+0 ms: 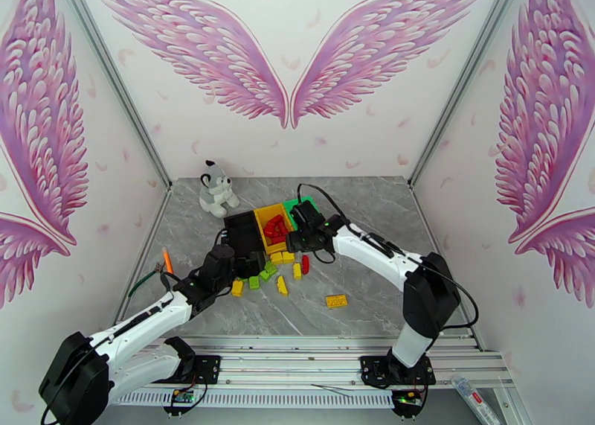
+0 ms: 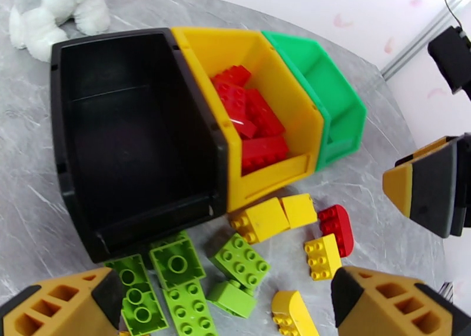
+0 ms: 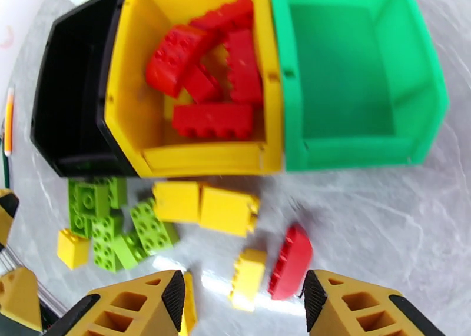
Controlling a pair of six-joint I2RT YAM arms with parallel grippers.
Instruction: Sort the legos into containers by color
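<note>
Three containers stand side by side mid-table: a black bin [image 1: 239,231], a yellow bin [image 3: 126,84] holding several red legos [image 3: 215,119], and a green bin [image 3: 353,72] with nothing inside. Loose legos lie in front of them: green ones [image 2: 176,266], yellow ones [image 3: 226,209] and a curved red one [image 3: 290,260]. My right gripper [image 3: 239,299] hovers open above the loose bricks near the yellow bin's front, nothing between its fingers. My left gripper [image 2: 228,293] is wide open over the green bricks, in front of the black bin [image 2: 123,131].
A grey-white plush toy [image 1: 216,188] sits behind the bins at the back left. An orange pen [image 1: 167,260] lies at the table's left. One yellow brick [image 1: 336,300] lies apart toward the front right. Both arms crowd the brick pile.
</note>
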